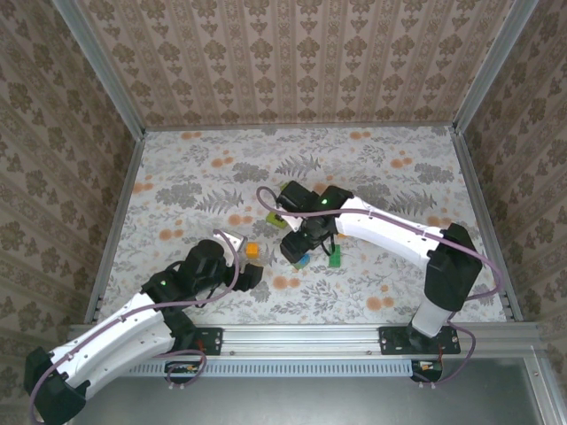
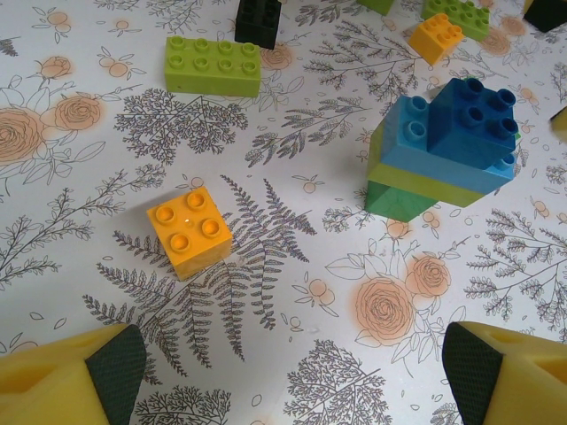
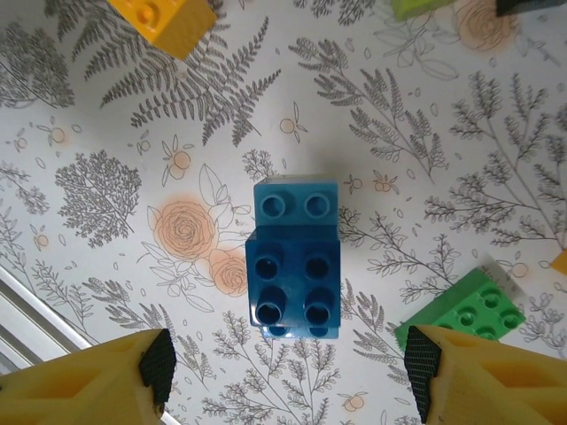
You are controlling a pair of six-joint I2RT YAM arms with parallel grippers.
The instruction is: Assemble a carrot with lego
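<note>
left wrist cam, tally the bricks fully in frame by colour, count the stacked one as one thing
orange brick: 2
lime green brick: 1
blue-topped stack: 1
total: 4

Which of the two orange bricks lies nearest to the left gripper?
The orange square plastic brick on the fern print, just ahead of the left gripper; the other orange brick sits far beyond.
</note>
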